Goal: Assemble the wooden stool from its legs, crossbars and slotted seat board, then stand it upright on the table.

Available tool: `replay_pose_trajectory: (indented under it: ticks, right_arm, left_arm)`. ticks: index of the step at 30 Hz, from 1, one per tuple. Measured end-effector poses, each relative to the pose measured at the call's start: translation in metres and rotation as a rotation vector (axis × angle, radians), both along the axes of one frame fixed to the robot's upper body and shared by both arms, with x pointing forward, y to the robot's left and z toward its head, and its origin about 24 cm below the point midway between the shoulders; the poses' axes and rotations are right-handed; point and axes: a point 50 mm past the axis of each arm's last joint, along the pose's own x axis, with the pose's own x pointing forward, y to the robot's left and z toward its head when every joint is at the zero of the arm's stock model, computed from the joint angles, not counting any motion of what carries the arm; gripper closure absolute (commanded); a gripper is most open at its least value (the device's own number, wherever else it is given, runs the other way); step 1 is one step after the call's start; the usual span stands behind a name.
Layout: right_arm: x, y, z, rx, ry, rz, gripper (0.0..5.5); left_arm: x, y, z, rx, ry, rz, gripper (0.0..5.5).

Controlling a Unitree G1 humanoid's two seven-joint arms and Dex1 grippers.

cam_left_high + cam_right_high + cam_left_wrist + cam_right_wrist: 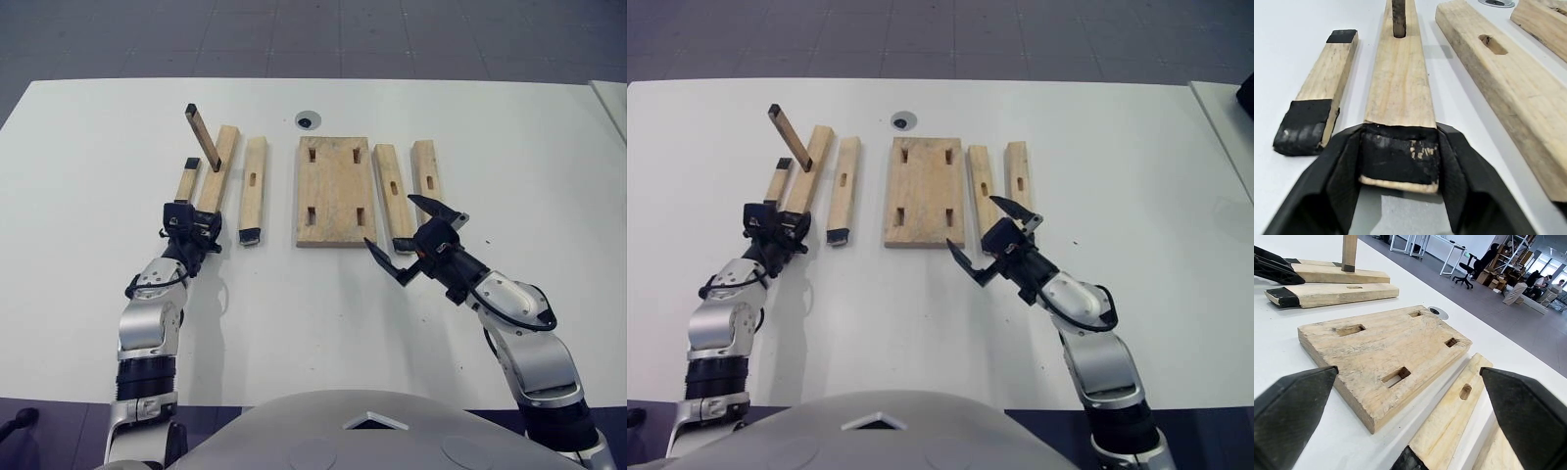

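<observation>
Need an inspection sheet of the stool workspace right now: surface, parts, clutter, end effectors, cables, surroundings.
Surface: white table, cable port behind the seat board.
Job's things: seat board flat at centre; inner right leg and outer right leg loose beside it; inner left leg loose; outer left leg carries a black-tipped crossbar upright in its slot; short crossbar outermost left.
Clutter: nothing seen.
End effectors: left end effector shut on the outer left leg's black-tipped near end; right end effector open, by the board's near right corner.
Cables: black cable looped at the right wrist, clear of parts.
Surroundings: grey tiled floor; second table at right.
</observation>
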Motion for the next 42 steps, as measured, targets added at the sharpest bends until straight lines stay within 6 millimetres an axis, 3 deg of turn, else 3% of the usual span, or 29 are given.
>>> replay_pose_trajectory:
  ticks: [5,14,17,22,27,28,36,40,42]
  right_arm:
    - [0.001,0.000,0.001,0.000,-0.004,0.002,0.10]
    - [0.005,-0.002,0.003,0.004,-0.014,-0.010,0.10]
    - [0.005,-0.001,0.003,0.005,-0.014,-0.009,0.10]
    - [0.005,-0.001,0.003,0.006,-0.013,-0.006,0.10]
    - [0.006,-0.003,0.003,0.004,-0.004,-0.004,0.10]
    - [0.006,-0.003,0.003,0.004,-0.005,-0.003,0.10]
    - [0.006,-0.003,0.002,0.003,0.003,-0.003,0.10]
    - [0.006,-0.003,0.002,0.003,0.003,-0.005,0.10]
    - [0.006,-0.003,0.002,0.003,0.003,-0.007,0.10]
  left_arm:
    - [0.003,0.006,0.004,-0.010,-0.032,0.031,3.45]
    - [0.019,0.009,0.033,-0.073,-0.191,0.029,3.45]
    - [0.017,0.008,0.026,-0.055,-0.147,0.011,3.45]
    - [-0.002,0.005,0.000,-0.031,-0.022,-0.002,3.45]
    - [-0.018,-0.003,-0.003,-0.007,-0.011,-0.015,3.45]
    - [-0.020,-0.004,-0.004,-0.004,-0.012,-0.015,3.08]
    - [-0.015,-0.006,-0.001,-0.015,-0.013,-0.030,1.69]
    - [-0.004,-0.001,0.001,-0.001,-0.009,-0.033,1.14]
    - [0.001,-0.001,0.000,0.001,-0.002,-0.042,1.35]
